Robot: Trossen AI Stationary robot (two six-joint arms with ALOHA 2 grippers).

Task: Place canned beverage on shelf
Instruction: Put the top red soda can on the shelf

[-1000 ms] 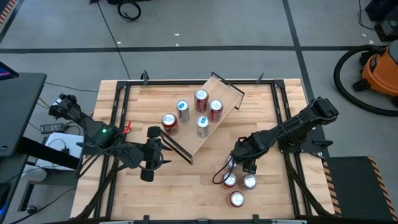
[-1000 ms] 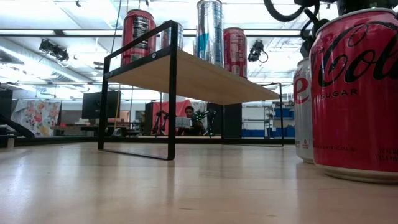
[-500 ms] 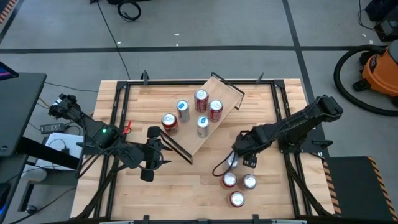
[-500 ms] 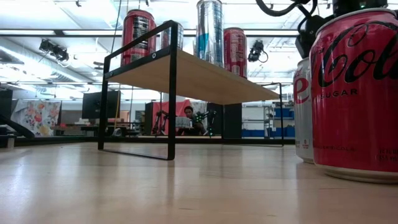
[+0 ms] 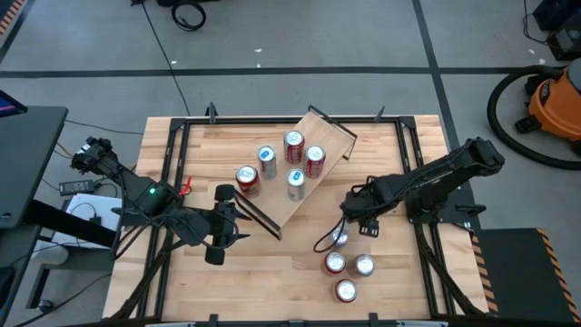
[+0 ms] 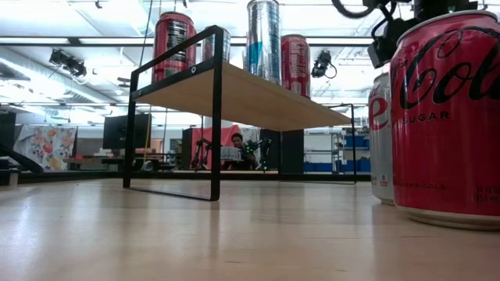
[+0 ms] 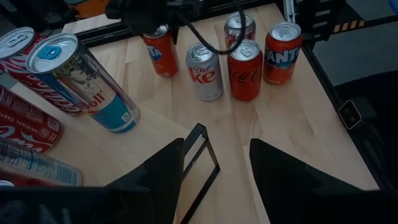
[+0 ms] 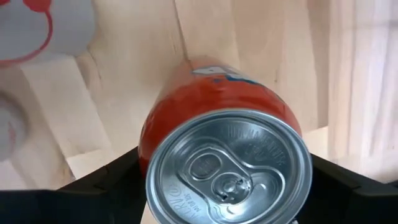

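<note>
High view: the desk [image 5: 300,272] carries the shelf [image 5: 313,182], which lies slantwise across the middle with five cans on it: two red ones [image 5: 294,143] near its far end, two slim blue-topped ones [image 5: 267,160], and one red can [image 5: 247,177] toward the left arm's side. The left arm is held raised at the left, its gripper [image 5: 218,241] just off the shelf's near corner; the left wrist view shows its fingers [image 7: 168,171] spread apart with nothing between them. The right gripper [image 5: 359,218] sits right of the shelf, clamped on an orange can [image 8: 217,118], which the right wrist view shows lifted above the wood, top toward the camera. In the left wrist view that same can [image 7: 160,50] hangs under the dark gripper beside three others on the desk: a Diet Coke [image 7: 205,71], a Coke [image 7: 244,70] and a Fanta [image 7: 282,53], with a fourth top [image 7: 239,26] behind them.
</note>
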